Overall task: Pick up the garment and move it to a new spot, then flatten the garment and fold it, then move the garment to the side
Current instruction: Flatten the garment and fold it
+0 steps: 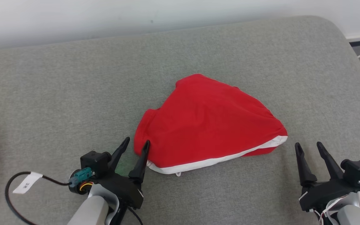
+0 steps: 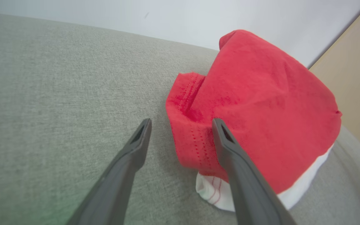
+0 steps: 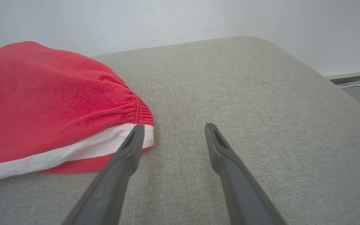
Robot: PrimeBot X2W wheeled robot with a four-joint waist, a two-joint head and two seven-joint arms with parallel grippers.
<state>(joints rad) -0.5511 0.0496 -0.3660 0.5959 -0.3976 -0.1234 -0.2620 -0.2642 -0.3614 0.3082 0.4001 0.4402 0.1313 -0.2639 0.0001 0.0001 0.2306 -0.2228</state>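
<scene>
A red garment (image 1: 208, 125) is seen heaped in a loose dome, with the grey cushion (image 1: 73, 78) spread beneath it and out on every side of it. A white band (image 1: 217, 159) is shown along the garment's near edge. The left gripper (image 1: 137, 140) is held at the garment's near left corner with its fingers spread and nothing pinched; one finger is set against or just beside the stitched hem (image 2: 192, 125), and contact cannot be told. The right gripper (image 1: 308, 144) is held just off the garment's near right corner, beside the gathered edge (image 3: 139, 115), its fingers likewise spread and empty. The cloth is judged to be light, thin and limp, so it can be expected to sag and slide over itself when lifted. Hold is best taken at the two near corners, where the hem and the gathering are doubled and firmer; care is needed that every layer is caught together.
</scene>
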